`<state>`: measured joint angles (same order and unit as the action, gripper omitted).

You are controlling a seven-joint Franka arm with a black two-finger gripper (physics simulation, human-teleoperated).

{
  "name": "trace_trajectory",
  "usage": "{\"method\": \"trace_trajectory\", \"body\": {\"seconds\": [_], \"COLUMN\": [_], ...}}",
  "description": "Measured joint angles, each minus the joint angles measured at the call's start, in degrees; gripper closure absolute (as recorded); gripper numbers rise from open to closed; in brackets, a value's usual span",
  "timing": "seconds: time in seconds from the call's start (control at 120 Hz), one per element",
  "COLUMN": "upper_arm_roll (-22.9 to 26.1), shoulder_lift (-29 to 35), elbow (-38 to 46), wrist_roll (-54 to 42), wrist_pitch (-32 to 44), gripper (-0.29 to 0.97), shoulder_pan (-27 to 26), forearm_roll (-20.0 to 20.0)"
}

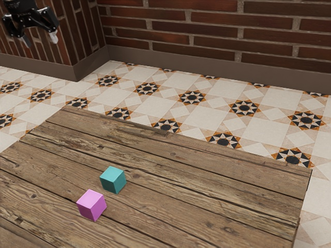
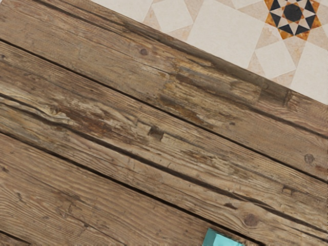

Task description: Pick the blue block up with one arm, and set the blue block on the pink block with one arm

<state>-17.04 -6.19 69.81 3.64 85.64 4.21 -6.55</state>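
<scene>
Blue block [image 1: 113, 179], a small teal-blue cube, sits flat on the weathered wooden plank bench [image 1: 207, 175]. It's well below the pincer and off toward the exterior view's right of it. The pink block [image 1: 91, 204], a small magenta cube, is just beside it with a gap between them, a bit farther down from the pincer. Both rest loose on their bottom faces, so I'd guess a straight top-down grab should work. The black two-finger pincer [image 1: 39, 37] hangs high up by the red brick wall [image 1: 207, 26] with its fingers spread wide and nothing between them. It looks like a parked start pose, so the pick hasn't begun. As for containers, the bench is the only thing carrying anything: just the two cubes. The patterned tile floor [image 1: 207, 108] runs beyond it.

In the wrist view it's mostly bench planks [image 2: 128, 143], with a strip of tile floor [image 2: 230, 31] past the bench edge. Just a corner of the blue block [image 2: 221, 238] pokes in, so the pincer isn't lined up over it yet. I reckon it needs to shift across before coming down.
</scene>
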Motion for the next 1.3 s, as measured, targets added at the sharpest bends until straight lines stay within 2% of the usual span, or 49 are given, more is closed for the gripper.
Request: {"method": "trace_trajectory", "body": {"seconds": [0.2, 0.3, 0.4, 0.65, 0.783, 0.917, 1.017, 1.133, 1.192, 1.3], "upper_arm_roll": [0.1, 0.4, 0.7, 0.6, 2.1, 2.0, 1.9, 1.5, 1.4, 1.2], "shoulder_lift": [0.3, 3.6, 5.4, 4.6, 2.6, 4.0, 10.0, 14.0, 14.3, 12.3], "elbow": [-0.5, -6.6, -8.2, -8.2, -7.3, 1.4, 13.2, 24.8, 32.7, 45.4], "wrist_roll": [1.0, 1.6, 2.2, 3.0, 3.3, 3.3, 4.9, 6.7, 7.1, 7.4], "wrist_pitch": [-0.5, -1.7, -2.5, -3.1, -3.1, -2.7, 0.3, 3.3, 7.5, 18.1], "gripper": [0.02, 0.02, 0.02, 0.02, 0.02, 0.02, 0.02, 0.02, 0.02, 0.02], "shoulder_pan": [0.3, -0.5, -2.4, -7.6, -7.7, -8.1, -10.3, -20.3, -21.6, -21.0], "forearm_roll": [-0.1, -0.1, -0.1, -0.1, -0.6, -0.4, 1.3, 2.2, 3.2, 4.2]}}
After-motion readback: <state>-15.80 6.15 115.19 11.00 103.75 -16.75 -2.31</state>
